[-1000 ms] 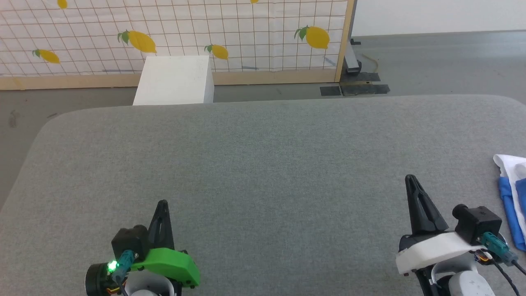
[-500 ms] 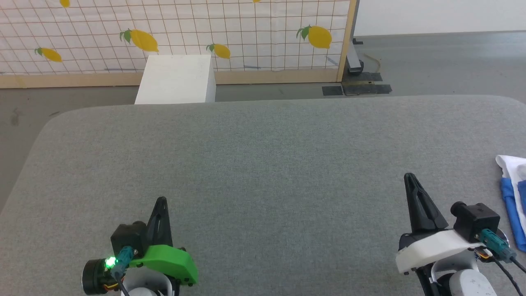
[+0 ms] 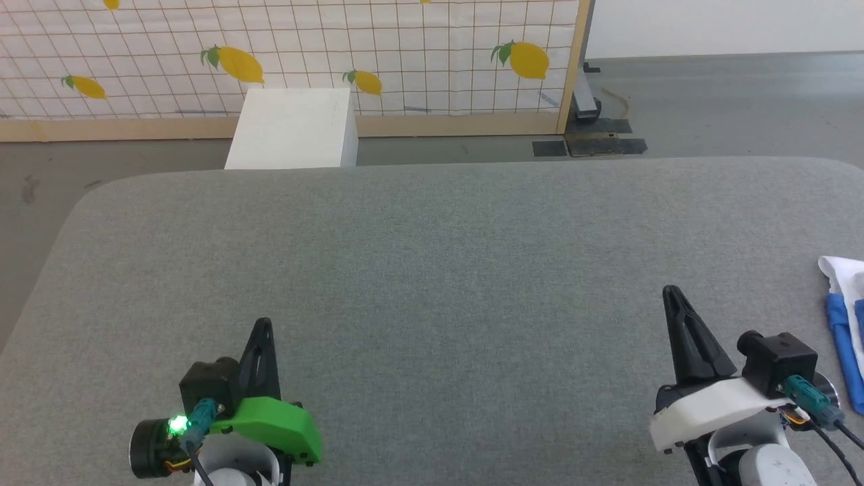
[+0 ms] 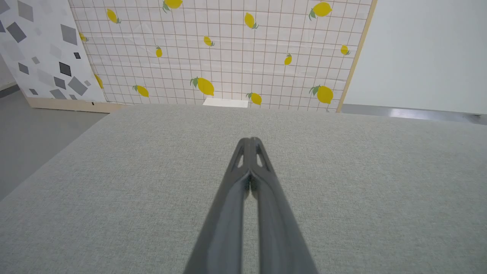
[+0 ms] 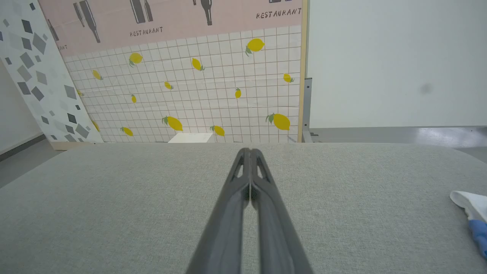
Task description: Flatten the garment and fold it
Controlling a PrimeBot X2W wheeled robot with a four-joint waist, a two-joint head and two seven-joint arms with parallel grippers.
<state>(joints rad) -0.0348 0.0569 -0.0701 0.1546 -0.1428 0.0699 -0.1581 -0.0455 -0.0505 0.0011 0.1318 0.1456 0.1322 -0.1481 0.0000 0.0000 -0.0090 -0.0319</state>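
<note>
The garment (image 3: 842, 290) looks like light, soft cotton to me. It should sag and crumple the moment it is lifted, and a single pinch in the middle would likely just drag it into a bunch. I would take it by an edge; its white corner nearest the right claw (image 3: 670, 293) seems handiest, though most of the cloth runs out of sight.

What shows is a rumpled white piece with royal-blue strips beside it. It lies at the far right side of the grey table (image 3: 432, 270), apart from both claws. The left claw (image 3: 262, 324) and the right one are each pressed together, pinching nothing, poised over the table's covering.
</note>
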